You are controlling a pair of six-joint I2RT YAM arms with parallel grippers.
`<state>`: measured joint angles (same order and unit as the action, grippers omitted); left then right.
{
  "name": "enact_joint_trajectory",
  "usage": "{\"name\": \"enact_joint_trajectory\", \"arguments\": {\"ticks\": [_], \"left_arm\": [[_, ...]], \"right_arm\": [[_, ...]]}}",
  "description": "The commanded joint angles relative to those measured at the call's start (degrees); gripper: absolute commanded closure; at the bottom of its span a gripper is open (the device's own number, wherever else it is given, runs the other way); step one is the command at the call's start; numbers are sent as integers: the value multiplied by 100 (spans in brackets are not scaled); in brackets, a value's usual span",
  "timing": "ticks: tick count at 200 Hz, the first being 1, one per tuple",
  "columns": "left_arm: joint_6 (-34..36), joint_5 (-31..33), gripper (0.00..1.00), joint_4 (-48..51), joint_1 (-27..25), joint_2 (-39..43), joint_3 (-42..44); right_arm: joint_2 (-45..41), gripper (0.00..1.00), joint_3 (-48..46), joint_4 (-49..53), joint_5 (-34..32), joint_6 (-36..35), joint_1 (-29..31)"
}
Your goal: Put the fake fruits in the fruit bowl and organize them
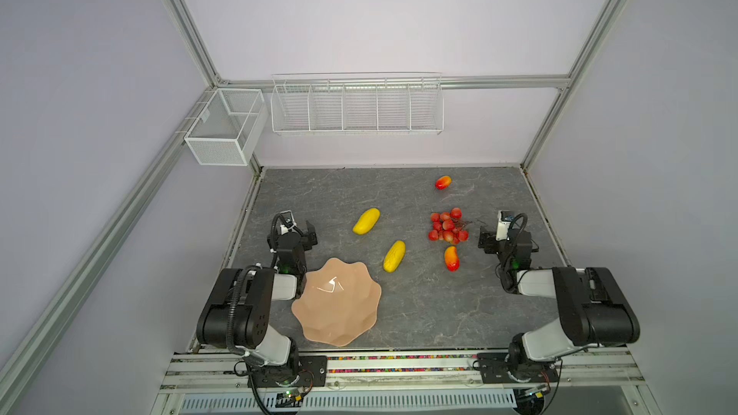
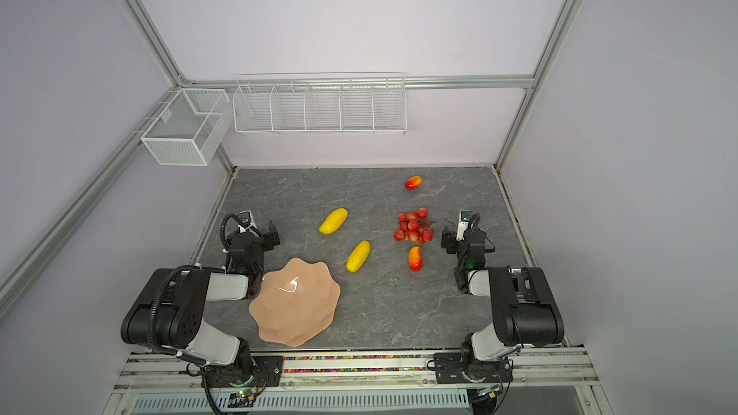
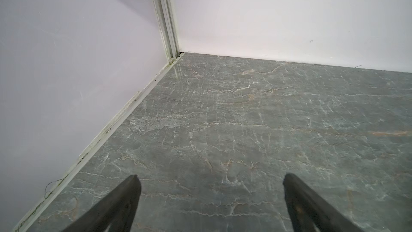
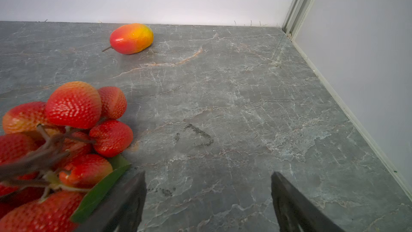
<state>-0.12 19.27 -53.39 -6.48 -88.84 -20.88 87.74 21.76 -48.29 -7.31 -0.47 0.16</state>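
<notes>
On the grey bench [image 1: 419, 313], front left, sits the fruit bowl [image 1: 339, 305], right up against my left arm [image 1: 289, 251]. All five fruits lie on the bench outside it. Closest to the bowl is the near yellow fruit [image 1: 394, 256], with the far yellow fruit [image 1: 366, 221] a little farther back, both around the middle. Over on the right I see the berry bunch [image 1: 447, 226]. The near red-orange fruit [image 1: 451, 258] lies just in front of it, and the far red-orange fruit [image 1: 443, 182] is well back by the rear wall.

My left jaws stand wide apart in the left wrist view, with only bare bench between them, facing the rear left corner. My right jaws are spread apart too and grip nothing. They sit just beside the berry bunch. In the right wrist view a green leaf [image 4: 100, 188] of the bunch overlaps one finger [image 4: 124, 206]; I cannot tell whether it touches.
</notes>
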Motion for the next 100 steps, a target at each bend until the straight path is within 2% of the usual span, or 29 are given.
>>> {"name": "enact_joint_trajectory", "arguments": {"ticks": [1, 100], "left_arm": [[42, 25, 1, -137, 33, -58, -51], [7, -32, 1, -47, 68, -46, -96]], "right_arm": [[-25, 12, 41, -84, -48, -85, 36], [-22, 12, 39, -84, -42, -76, 32]]}}
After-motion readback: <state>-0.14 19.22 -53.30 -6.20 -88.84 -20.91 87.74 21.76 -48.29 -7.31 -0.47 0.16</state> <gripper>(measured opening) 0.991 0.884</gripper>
